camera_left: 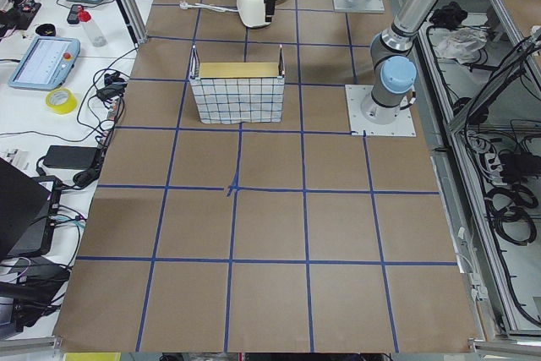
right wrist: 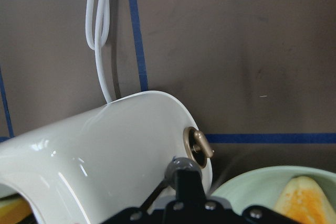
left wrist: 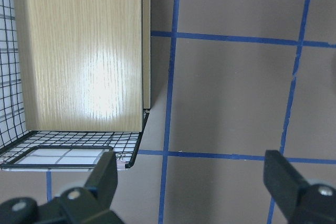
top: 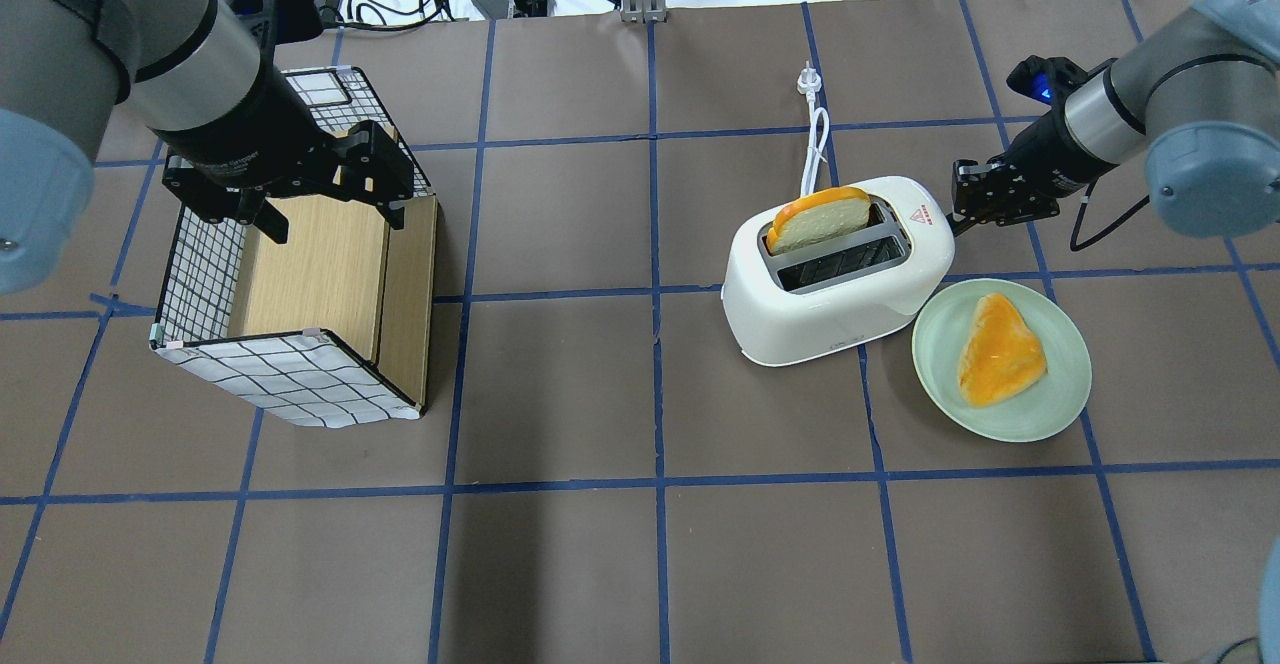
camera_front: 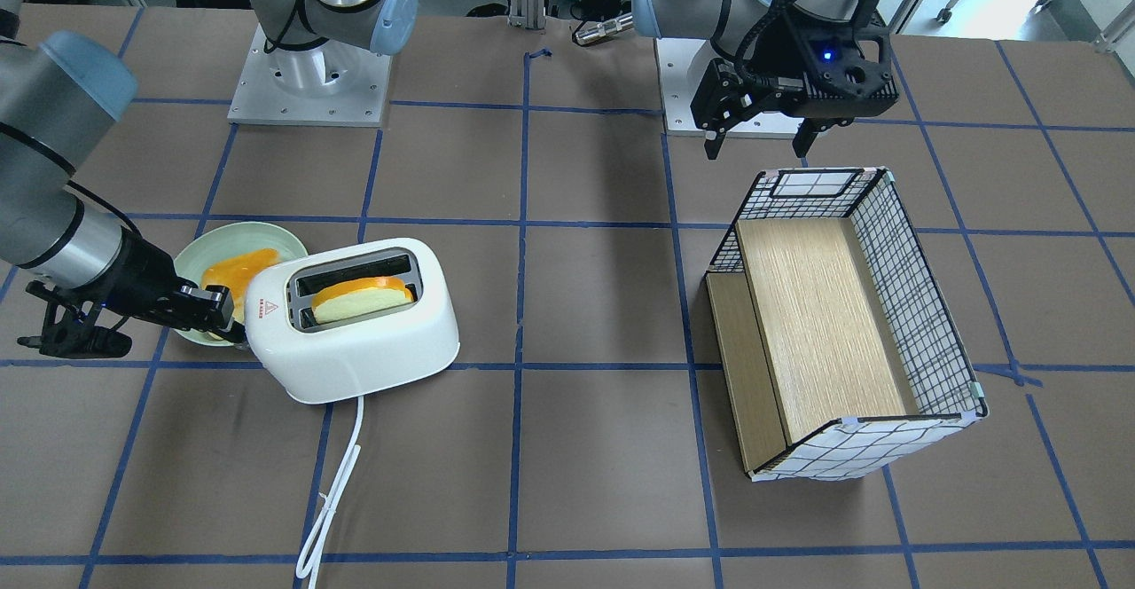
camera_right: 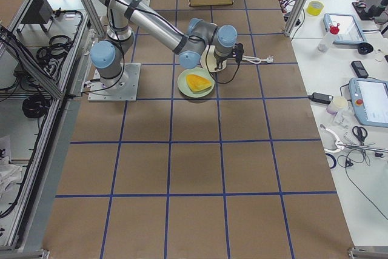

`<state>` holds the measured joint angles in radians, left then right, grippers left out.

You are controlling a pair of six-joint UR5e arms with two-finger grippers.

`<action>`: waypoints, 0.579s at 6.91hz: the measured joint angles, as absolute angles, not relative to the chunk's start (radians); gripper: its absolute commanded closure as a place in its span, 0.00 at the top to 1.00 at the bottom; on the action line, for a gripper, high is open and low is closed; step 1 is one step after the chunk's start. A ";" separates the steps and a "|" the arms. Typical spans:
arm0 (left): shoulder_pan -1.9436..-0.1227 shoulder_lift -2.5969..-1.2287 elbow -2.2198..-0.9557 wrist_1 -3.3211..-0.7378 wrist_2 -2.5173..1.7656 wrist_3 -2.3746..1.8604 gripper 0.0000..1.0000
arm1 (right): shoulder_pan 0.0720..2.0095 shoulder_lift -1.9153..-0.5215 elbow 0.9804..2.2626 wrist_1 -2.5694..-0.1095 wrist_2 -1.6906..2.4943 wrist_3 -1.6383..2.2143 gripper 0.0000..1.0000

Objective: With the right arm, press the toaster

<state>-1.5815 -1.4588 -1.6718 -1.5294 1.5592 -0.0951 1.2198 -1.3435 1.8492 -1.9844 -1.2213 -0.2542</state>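
The white toaster [camera_front: 355,349] stands on the table with a slice of bread [camera_front: 359,301] upright in one slot; it also shows in the overhead view [top: 830,314]. My right gripper [top: 968,206] is shut and its tip rests against the toaster's end. In the right wrist view the tip [right wrist: 181,165] sits just below the knob [right wrist: 197,145]. I cannot see what lies under the tip. My left gripper [top: 330,214] is open and empty, high over the wire basket [top: 280,384].
A pale green plate [top: 1060,394] with a second slice [top: 1000,349] lies beside the toaster, close under my right gripper. The white cord [top: 815,134] trails away from the toaster. The basket [camera_front: 896,243] has a wooden liner.
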 measured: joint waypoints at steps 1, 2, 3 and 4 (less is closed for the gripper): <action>-1.582 -1.459 -1.672 -1.529 1.559 -0.095 1.00 | 1.221 -1.366 1.834 -1.955 -1.269 -0.251 1.00; -1.582 -1.459 -1.672 -1.529 1.559 -0.095 1.00 | 1.222 -1.389 1.808 -1.903 -1.312 -0.250 1.00; -1.582 -1.459 -1.671 -1.529 1.560 -0.095 1.00 | 1.223 -1.419 1.778 -1.845 -1.350 -0.249 1.00; -1.582 -1.459 -1.671 -1.529 1.560 -0.095 1.00 | 1.225 -1.454 1.751 -1.791 -1.385 -0.244 1.00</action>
<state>-1.5816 -1.4588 -1.6709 -1.5294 1.5599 -0.0951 1.2253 -1.4545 1.7514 -1.7913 -1.3850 -0.2438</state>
